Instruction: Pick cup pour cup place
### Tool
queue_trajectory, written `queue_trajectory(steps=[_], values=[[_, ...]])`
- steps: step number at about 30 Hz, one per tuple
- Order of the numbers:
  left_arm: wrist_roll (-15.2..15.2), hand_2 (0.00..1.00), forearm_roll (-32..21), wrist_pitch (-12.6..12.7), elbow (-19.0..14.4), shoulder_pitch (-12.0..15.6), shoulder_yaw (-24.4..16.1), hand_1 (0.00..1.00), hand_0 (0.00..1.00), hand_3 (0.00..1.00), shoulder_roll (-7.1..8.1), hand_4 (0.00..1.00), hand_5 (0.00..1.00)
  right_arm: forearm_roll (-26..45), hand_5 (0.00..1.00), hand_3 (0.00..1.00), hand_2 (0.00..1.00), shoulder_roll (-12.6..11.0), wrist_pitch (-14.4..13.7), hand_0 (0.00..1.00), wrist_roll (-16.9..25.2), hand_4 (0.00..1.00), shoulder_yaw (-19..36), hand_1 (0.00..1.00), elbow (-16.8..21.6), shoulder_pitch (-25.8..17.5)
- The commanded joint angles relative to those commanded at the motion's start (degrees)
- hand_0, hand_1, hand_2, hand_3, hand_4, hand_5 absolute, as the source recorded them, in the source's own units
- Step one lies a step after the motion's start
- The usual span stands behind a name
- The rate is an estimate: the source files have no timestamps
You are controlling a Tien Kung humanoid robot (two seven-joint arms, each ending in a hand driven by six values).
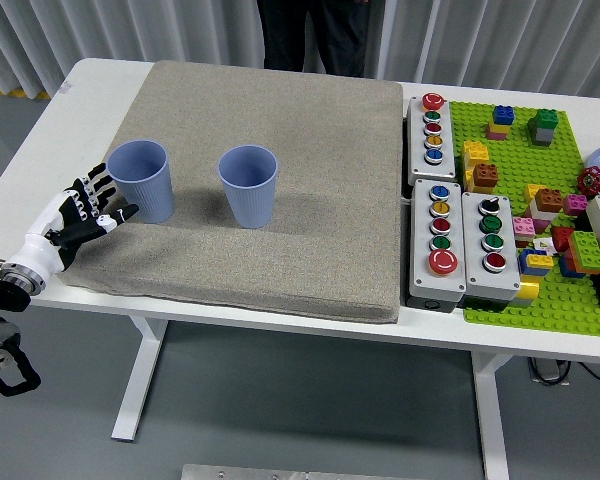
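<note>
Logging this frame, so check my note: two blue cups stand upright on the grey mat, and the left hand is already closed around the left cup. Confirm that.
One part is wrong. The head view shows the left hand open, fingers spread, just beside the left cup and holding nothing. The rest stands: both it and the right cup are blue and upright on the grey mat.
</note>
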Motion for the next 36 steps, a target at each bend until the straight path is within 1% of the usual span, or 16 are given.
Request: queue_trajectory(steps=[4, 12, 16, 23, 27, 36], values=[[0.0, 0.998, -0.3, 0.0, 0.4, 0.0, 0.4, 0.987, 0.975, 0.998, 0.12, 0.935, 0.163, -0.2, 0.32, 0.7, 0.734, 0.0, 0.0, 0.722, 0.0, 0.313, 0.1, 0.688, 0.0, -0.1], [0.1, 0.998, -0.1, 0.1, 0.9, -0.7, 0.9, 0.986, 0.975, 0.998, -0.27, 0.935, 0.17, -0.2, 0.318, 0.7, 0.734, 0.0, 0.0, 0.722, 0.0, 0.313, 0.1, 0.687, 0.0, 0.1], [-0.1, 0.998, -0.3, 0.7, 0.8, -0.9, 1.2, 0.986, 0.975, 0.998, -0.18, 0.933, 0.173, 0.0, 0.317, 0.698, 0.732, -0.1, 0.0, 0.721, 0.0, 0.312, 0.0, 0.687, 0.0, 0.1], [0.0, 0.998, 0.0, 0.8, 0.2, -1.2, 1.2, 0.986, 0.974, 0.998, -0.24, 0.931, 0.175, -0.1, 0.315, 0.698, 0.732, -0.1, 0.0, 0.721, 0.0, 0.313, 0.1, 0.687, 0.0, 0.1], [0.1, 0.998, 0.4, 0.8, -0.9, -1.3, 0.9, 0.985, 0.973, 0.998, -0.38, 0.93, 0.176, 0.0, 0.311, 0.698, 0.732, -0.1, 0.0, 0.721, 0.1, 0.314, 0.0, 0.687, 0.0, 0.3], [0.2, 0.998, 0.7, 0.8, -1.3, -1.2, 0.5, 0.982, 0.974, 0.998, -0.28, 0.932, 0.183, 0.3, 0.31, 0.697, 0.732, -0.1, 0.0, 0.721, 0.1, 0.313, -0.1, 0.687, 0.0, 0.4]])
